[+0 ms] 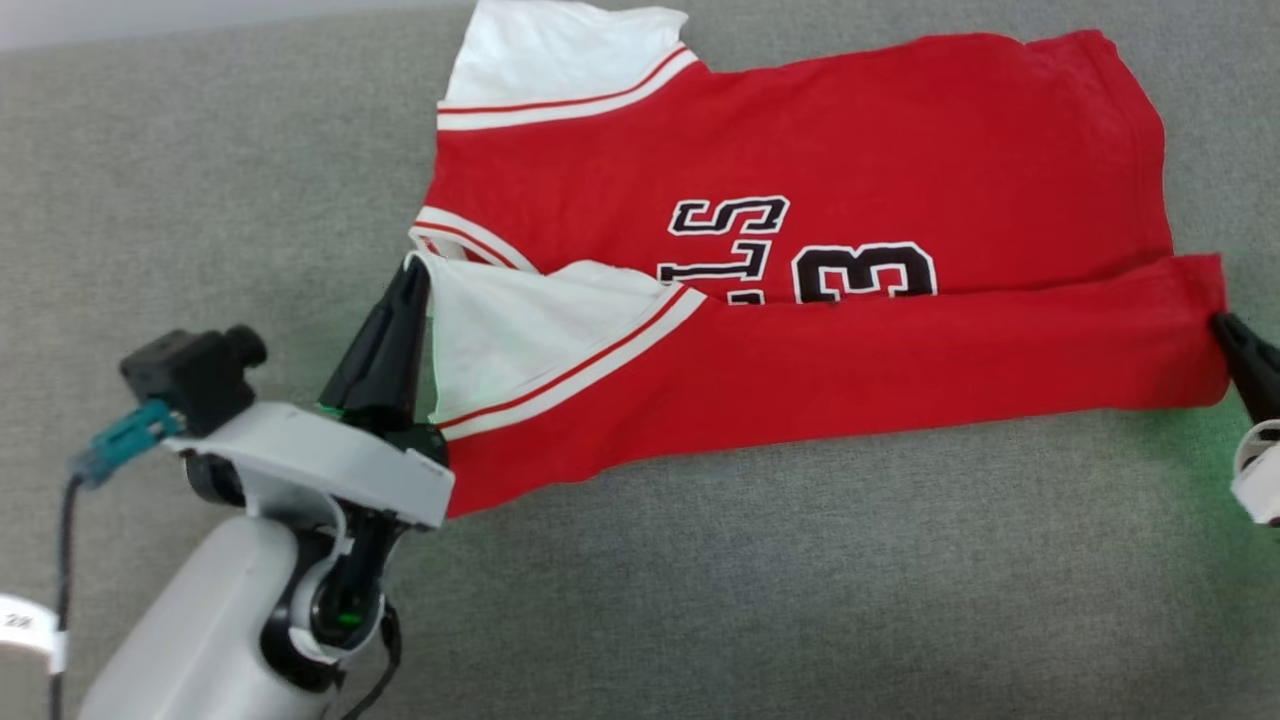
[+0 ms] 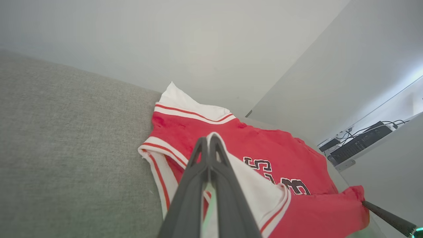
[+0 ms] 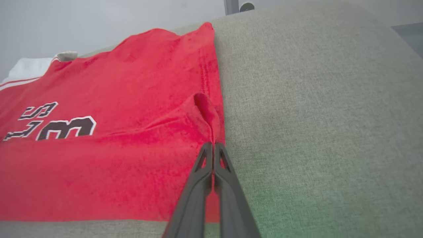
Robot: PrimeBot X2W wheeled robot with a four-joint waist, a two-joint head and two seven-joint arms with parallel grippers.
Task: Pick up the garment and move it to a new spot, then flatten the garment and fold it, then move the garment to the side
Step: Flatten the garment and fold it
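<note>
The red garment lies across the grey cushion with its near long edge folded over, covering part of the black-white lettering and number. My left gripper is shut on the white sleeve's corner at the fold's left end; the left wrist view shows the garment with the left gripper pinching that sleeve. My right gripper is shut on the folded hem corner at the right end. In the right wrist view the right gripper pinches a raised ridge of the garment.
The grey fabric surface stretches wide in front of and left of the garment. A pale wall rises behind the far edge. A shelf with cables and a dark device stands off to the right.
</note>
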